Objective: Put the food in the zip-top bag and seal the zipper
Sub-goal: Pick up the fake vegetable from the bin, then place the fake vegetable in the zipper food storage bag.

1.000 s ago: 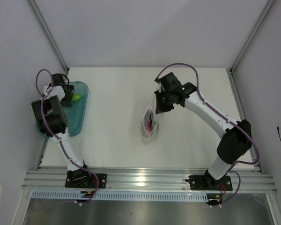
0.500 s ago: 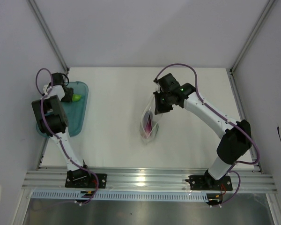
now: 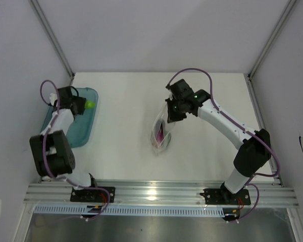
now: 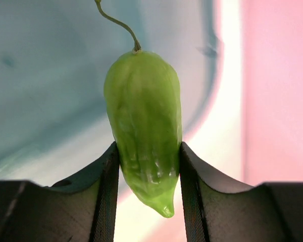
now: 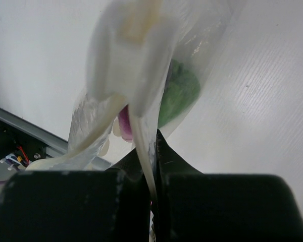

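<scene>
My left gripper [image 4: 148, 154] is clamped on a green pepper [image 4: 144, 111], one finger against each side. Its stalk points away from the fingers, and its tip pokes back between them. The teal tray [image 3: 81, 132] lies beneath that hand. My right gripper [image 5: 151, 143] is pressed tight on the edge of the clear bag [image 5: 136, 55]. The bag stretches out ahead of its fingers over the white table [image 3: 121, 101], with an eggplant [image 5: 123, 121] and a green vegetable [image 5: 181, 91] inside.

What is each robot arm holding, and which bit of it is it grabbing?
The left fingers pinch the green toy vegetable by its narrow pointed end, stem sticking out. The right fingers clamp the zip-top bag by one thin edge.
</scene>
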Controlling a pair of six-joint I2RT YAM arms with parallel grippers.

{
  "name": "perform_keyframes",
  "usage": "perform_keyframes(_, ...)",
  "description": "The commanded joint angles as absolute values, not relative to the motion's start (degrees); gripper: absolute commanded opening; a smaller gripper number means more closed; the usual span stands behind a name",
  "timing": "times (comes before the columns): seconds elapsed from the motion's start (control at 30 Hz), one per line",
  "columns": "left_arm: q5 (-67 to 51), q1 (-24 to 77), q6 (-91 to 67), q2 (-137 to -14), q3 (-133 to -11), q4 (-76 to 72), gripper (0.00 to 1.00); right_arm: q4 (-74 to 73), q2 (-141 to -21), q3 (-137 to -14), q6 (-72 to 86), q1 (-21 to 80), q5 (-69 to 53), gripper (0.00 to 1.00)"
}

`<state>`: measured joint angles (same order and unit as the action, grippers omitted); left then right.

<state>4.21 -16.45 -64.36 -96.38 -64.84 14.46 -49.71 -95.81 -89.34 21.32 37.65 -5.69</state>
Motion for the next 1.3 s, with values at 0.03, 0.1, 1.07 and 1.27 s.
perform_keyframes(0.03,-4.1,-11.4,-62.7,-79.7,-53.0,0.7,0.01,-50.6,-94.7,-92.4,22.4,38.0,-3.7,0.0)
perform_keyframes(0.1,-7.2,-8.7,-60.7,-73.1,-49.2,-4.0,0.01,-51.3,-95.0,-93.1,22.4,38.1,-3.3,0.0)
perform_keyframes(1.07,-27.0,37.6,-37.5,-60.3,-46.8,-18.9,0.01,-53.2,-96.8,-98.7,25.0,40.3,-5.1,0.0)
perform_keyframes(1.27,-24.1,38.5,-37.5,-61.7,-44.0,-17.8,0.01,-52.6,-95.1,-98.6,26.0,40.1,-7.0,0.0)
